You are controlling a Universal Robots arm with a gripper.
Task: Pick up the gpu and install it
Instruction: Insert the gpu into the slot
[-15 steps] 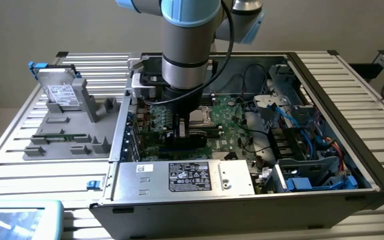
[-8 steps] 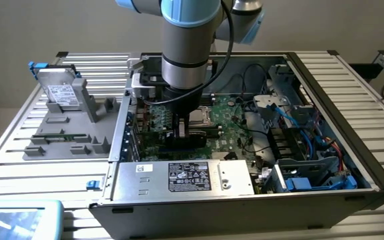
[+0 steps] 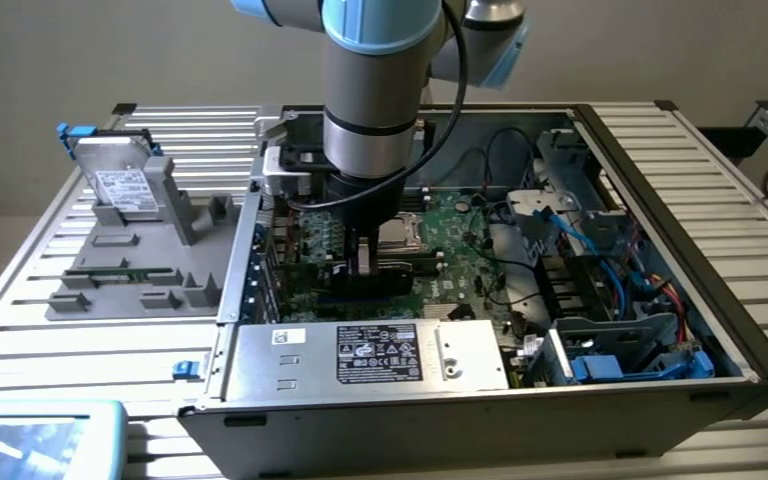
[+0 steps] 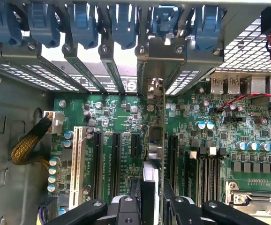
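Gripper (image 4: pixel 147 206) is down inside the open PC case (image 3: pixel 651 300), fingers (image 4: pixel 175 206) pinching the gpu (image 4: pixel 155 140) edge-on. Card stands upright over the motherboard (image 4: pixel 248 136), between the black expansion slots (image 4: pixel 114 157), its metal bracket up at the rear slot opening under the blue retention clips (image 4: pixel 166 18). Judgement: seating step. Keep the card vertical, line the bracket up with the opening, press straight down evenly; any tilt risks jamming the edge connector.

Glossy green gpu (image 4: pixel 155 140) board, dull silvery metal bracket (image 4: pixel 161 61).
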